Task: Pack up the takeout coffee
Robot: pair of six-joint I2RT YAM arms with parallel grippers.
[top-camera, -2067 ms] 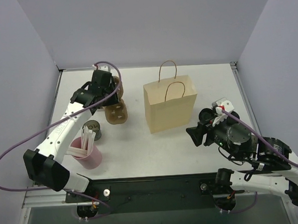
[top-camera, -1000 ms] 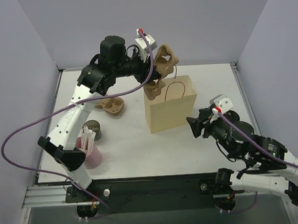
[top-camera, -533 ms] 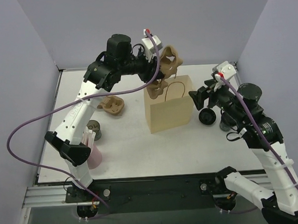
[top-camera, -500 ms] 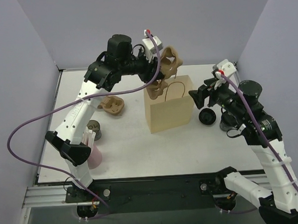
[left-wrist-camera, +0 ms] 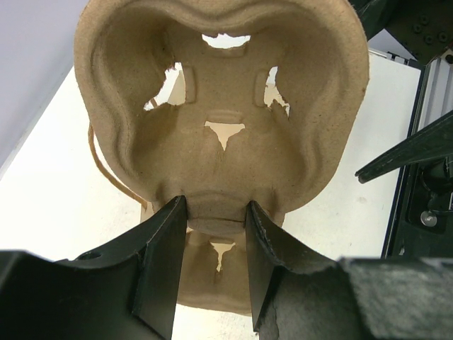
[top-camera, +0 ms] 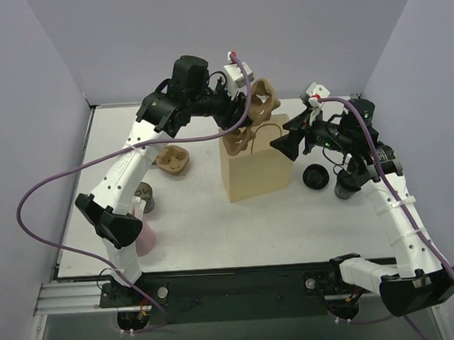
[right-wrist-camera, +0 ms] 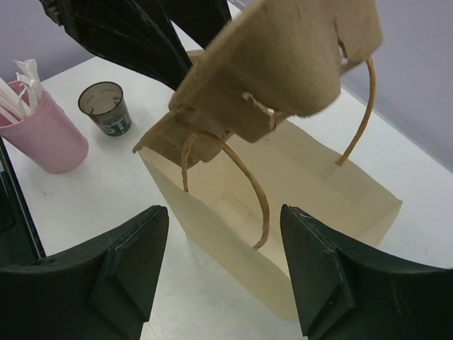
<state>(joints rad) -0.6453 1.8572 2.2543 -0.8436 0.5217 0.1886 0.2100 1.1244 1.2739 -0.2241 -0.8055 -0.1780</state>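
The paper bag (top-camera: 261,168) stands near the middle of the table (top-camera: 215,231). The takeout coffee (top-camera: 316,177) sits just beside it at 3 o'clock. A raised tray (top-camera: 256,107), in the left gripper (left-wrist-camera: 214,212), hangs over the bag's mouth. A second tray (top-camera: 173,159) lies at 9 o'clock. An open cup (right-wrist-camera: 105,108) and a stick cup (right-wrist-camera: 39,134) stand at 8 o'clock.

right gripper (right-wrist-camera: 223,216) fingers spread wide, open tan paper bag (right-wrist-camera: 283,205) just beyond, between them, pulp tray (right-wrist-camera: 283,57) tilted above bag, pink cup (right-wrist-camera: 42,142) and small dark cup (right-wrist-camera: 106,110) past left finger
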